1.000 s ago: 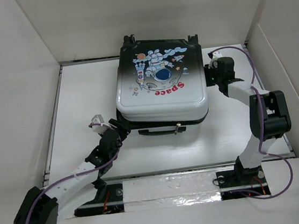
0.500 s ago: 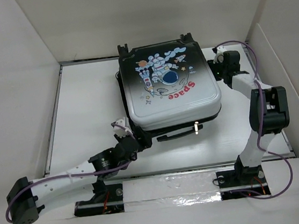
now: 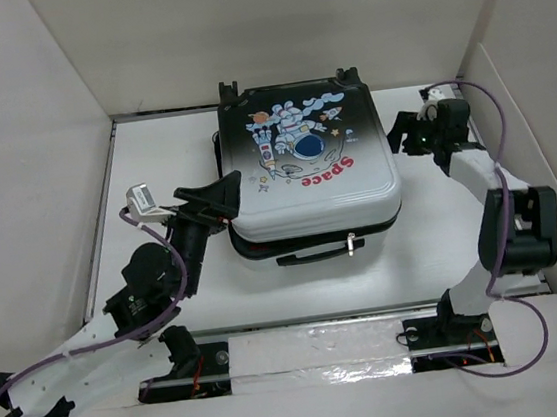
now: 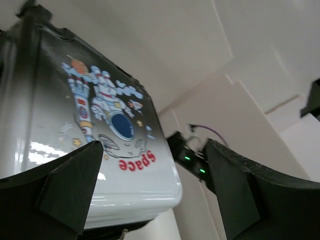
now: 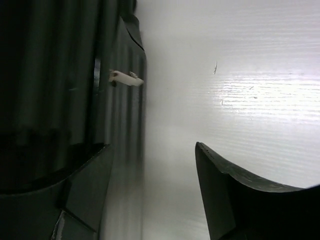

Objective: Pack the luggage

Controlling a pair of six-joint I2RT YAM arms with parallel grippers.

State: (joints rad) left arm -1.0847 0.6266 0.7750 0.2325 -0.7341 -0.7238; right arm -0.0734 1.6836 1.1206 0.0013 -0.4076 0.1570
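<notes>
- Black fading to white, the suitcase (image 3: pixel 309 170) is seen lying flat on the table (image 3: pixel 166 282), in the middle and toward the far side. Its print faces up, its lid is lowered onto the base, and its carry handle (image 3: pixel 314 254) is turned to the near edge.
- The left gripper (image 3: pixel 219 197) is held raised just beside the suitcase's left edge, with the jaws spread wide and nothing gripped. Whether a finger touches the shell cannot be told.
- The right gripper (image 3: pixel 404 140) is placed just beside the right side wall, with the jaws parted and empty. In its wrist view a small pale zip tab (image 5: pixel 125 77) is seen on the black wall ahead.
- The step in hand is judged to be the closing: the lid is down, but the seam is probably not yet fastened.
- For this to be done well, the lid should be pressed flat from the left so that the two halves are kept aligned.
- The tab should be centred between the right jaws before they are narrowed, since it is thin and easily missed.
- The glossy shell is likely to slide if pushed sideways, so force is better directed downward.
</notes>
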